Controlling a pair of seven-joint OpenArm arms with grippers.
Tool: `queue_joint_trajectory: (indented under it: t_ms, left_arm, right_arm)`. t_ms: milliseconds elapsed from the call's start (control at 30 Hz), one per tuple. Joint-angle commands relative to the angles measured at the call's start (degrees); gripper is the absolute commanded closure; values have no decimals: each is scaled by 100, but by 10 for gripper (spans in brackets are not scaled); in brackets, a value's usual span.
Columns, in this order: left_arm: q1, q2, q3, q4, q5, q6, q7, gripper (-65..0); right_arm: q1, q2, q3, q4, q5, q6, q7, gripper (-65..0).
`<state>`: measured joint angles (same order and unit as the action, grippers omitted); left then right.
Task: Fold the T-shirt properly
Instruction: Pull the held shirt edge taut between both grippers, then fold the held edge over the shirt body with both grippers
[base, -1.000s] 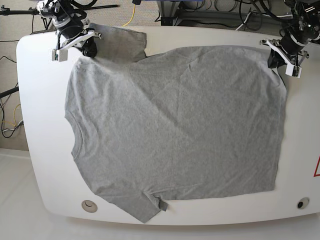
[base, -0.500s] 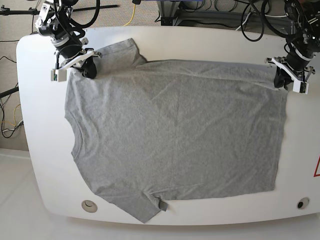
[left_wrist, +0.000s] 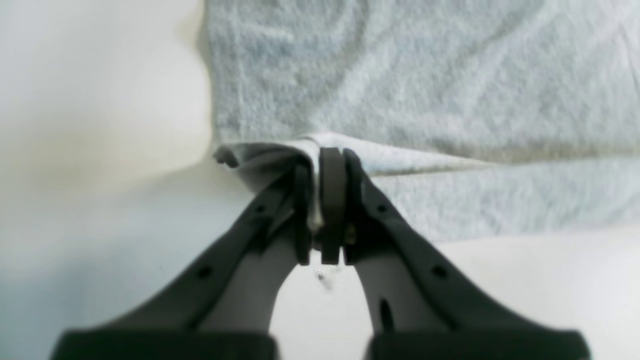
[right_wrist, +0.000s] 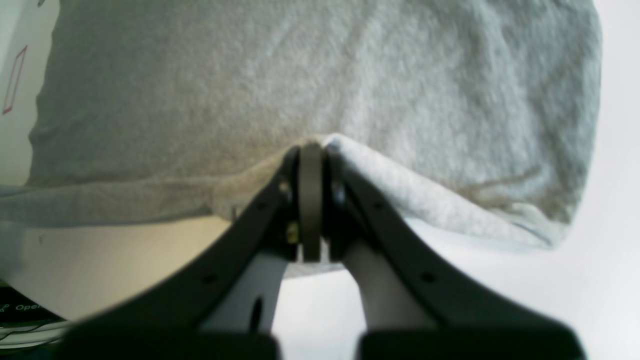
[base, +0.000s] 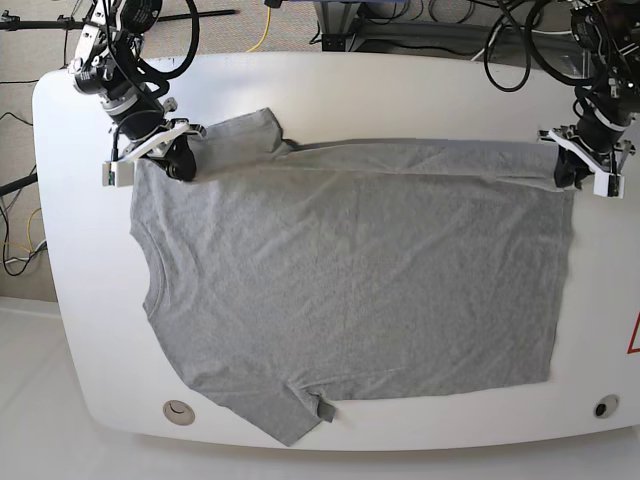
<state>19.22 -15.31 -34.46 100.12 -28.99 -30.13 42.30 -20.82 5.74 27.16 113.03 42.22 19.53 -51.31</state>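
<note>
A grey T-shirt (base: 350, 280) lies spread flat on a white counter (base: 80, 330), its near sleeve pointing toward the front edge and its collar at the left of the base view. Along the far edge, the right pincer (base: 178, 160) is clamped on the cloth by the shoulder and the left pincer (base: 566, 170) is clamped on the hem corner. Holding both far corners this way likely lets the arms carry that long edge forward together for an even fold.
</note>
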Motion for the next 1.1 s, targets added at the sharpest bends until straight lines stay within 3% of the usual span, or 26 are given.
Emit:
queue_joint_trajectory:
  t_ms: [0,1067]
  left_arm:
    - [-122,-102,-35,76,-44,72,-160,0]
    - [-1858,-44,-56,-1448,-23,-8,191,0]
  right_arm:
    - [184,85,49,30,66,35,71,0]
    - [1787,489,-39,-1535,134,86,-34,0]
